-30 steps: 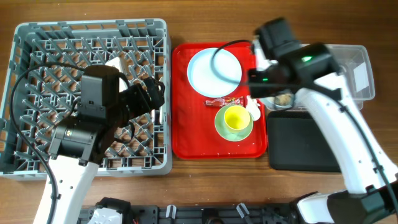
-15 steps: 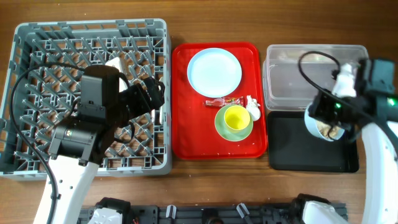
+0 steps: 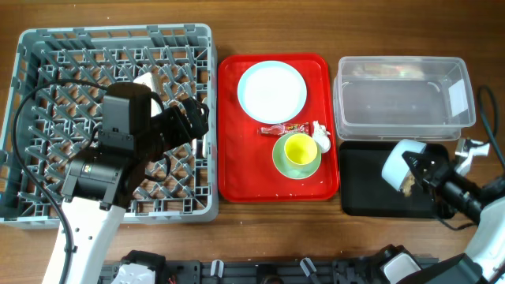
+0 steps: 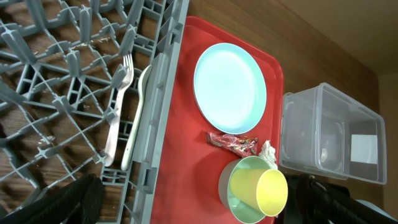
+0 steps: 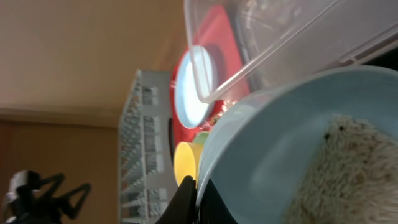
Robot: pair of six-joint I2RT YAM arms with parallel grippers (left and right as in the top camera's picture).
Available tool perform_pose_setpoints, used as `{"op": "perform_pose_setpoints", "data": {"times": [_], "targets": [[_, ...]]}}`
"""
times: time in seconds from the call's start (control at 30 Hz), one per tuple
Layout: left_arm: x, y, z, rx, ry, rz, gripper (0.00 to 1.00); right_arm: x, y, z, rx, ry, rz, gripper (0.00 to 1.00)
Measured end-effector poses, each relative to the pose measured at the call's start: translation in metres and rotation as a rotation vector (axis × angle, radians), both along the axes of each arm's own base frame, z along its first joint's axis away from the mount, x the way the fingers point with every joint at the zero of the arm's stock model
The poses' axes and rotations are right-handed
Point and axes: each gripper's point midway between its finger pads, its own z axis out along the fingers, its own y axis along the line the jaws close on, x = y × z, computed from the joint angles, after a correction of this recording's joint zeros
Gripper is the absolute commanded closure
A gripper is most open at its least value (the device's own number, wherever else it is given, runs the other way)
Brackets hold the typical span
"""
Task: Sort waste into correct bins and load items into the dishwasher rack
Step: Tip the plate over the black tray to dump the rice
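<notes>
Cutlery shows clearly only in the left wrist view: a white fork (image 4: 118, 106) and knife (image 4: 138, 112) lie side by side on the grid floor of the dishwasher rack (image 3: 47, 63), near its wall beside the red tray (image 3: 237, 158). From overhead, the left arm covers most of that spot.

The right wrist view alone looks into the pale-blue bowl (image 5: 298, 162), where whitish rice grains (image 5: 348, 168) cling to the inner wall. From overhead only a brownish smear shows at the lip.

On the red tray sit the plate (image 4: 230, 87), the red wrapper (image 4: 235, 143), the white tissue (image 4: 268, 151), and a teal bowl (image 4: 239, 186) with the yellow cup (image 4: 268, 193) in it.

The right wrist picture is blurred, and a corner of the clear tub (image 3: 398, 99) cuts across it.

The left gripper (image 3: 197, 120) hangs over the rack's right side, aimed at the red tray. Its fingers stand wide apart with nothing between them.

The right arm reaches in from the lower right corner. The right gripper (image 3: 420, 168) is clamped on the pale-blue bowl's rim and holds the bowl tipped on its side over the black tray (image 3: 371, 193).
</notes>
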Motion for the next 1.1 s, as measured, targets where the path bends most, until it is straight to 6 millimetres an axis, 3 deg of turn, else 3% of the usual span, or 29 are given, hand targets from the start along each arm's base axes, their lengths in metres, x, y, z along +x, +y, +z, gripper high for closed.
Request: {"op": "perform_pose_setpoints", "data": {"times": [0.3, 0.53, 0.83, 1.1], "targets": [[0.000, 0.000, 0.000, 0.000, 0.000, 0.000, 0.00, 0.004, 0.003, 0.010, 0.067, -0.165, -0.014, 0.96], [0.000, 0.000, 0.000, 0.000, 0.000, 0.000, 0.00, 0.013, -0.004, 0.036, 0.176, -0.279, -0.031, 0.96], [0.000, 0.000, 0.000, 0.000, 0.000, 0.000, 0.00, 0.010, 0.001, 0.043, 0.330, -0.214, -0.058, 0.96], [0.000, 0.000, 0.000, 0.000, 0.000, 0.000, 0.00, 0.008, 0.003, 0.043, 0.357, -0.194, -0.064, 0.96]]}}
